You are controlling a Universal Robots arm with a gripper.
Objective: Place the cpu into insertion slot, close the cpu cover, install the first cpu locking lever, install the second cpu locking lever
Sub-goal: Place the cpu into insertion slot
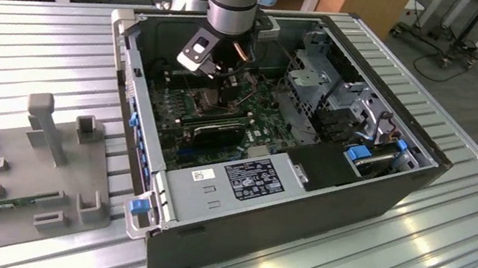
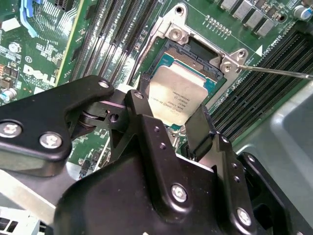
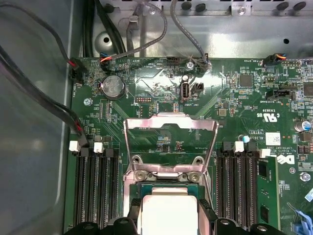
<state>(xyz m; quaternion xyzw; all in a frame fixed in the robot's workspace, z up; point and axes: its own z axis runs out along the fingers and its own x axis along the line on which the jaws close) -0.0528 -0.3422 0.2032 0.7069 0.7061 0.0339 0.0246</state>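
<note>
Gripper (image 2: 172, 113) clamps the chip (image 2: 178, 90) by two edges over the socket (image 2: 195, 54), cover (image 3: 171, 139) standing open; any tilt or offset at release would probably seat it crooked and damage the socket.

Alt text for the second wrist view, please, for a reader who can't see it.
The black tool grips the cpu by two opposite edges over the open insertion slot of a green circuit board, with memory slots either side.

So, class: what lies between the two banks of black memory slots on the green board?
In the first wrist view, the cpu, held between the fingers, and the opened cpu cover lie between them.
</note>
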